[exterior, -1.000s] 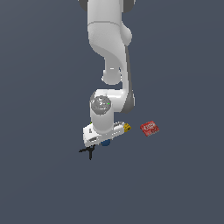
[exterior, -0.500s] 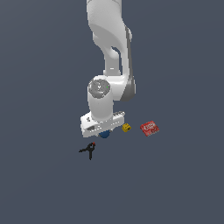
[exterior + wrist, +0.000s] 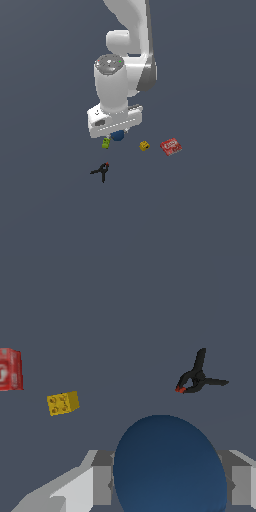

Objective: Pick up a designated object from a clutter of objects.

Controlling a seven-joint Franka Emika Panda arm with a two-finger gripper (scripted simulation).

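The small dark-blue ball (image 3: 117, 135) sits between the fingers of my gripper (image 3: 118, 133), just under the white hand, and is held above the floor. In the wrist view the ball (image 3: 170, 463) fills the space between the two grey fingers (image 3: 102, 484), so my gripper (image 3: 171, 487) is shut on it. The rest of the clutter lies on the floor: a green block (image 3: 106, 143), a yellow block (image 3: 144, 146), a flat red printed box (image 3: 171, 146) and a black clamp with a red tip (image 3: 102, 171).
The wrist view shows the yellow block (image 3: 63, 403), the red box (image 3: 10, 369) and the clamp (image 3: 197, 378) well below the hand. The green block is out of that view. The floor is plain dark grey.
The arm has risen with the blue ball in the gripper. The green block, hidden under the hand before, now shows. The other items have not moved.
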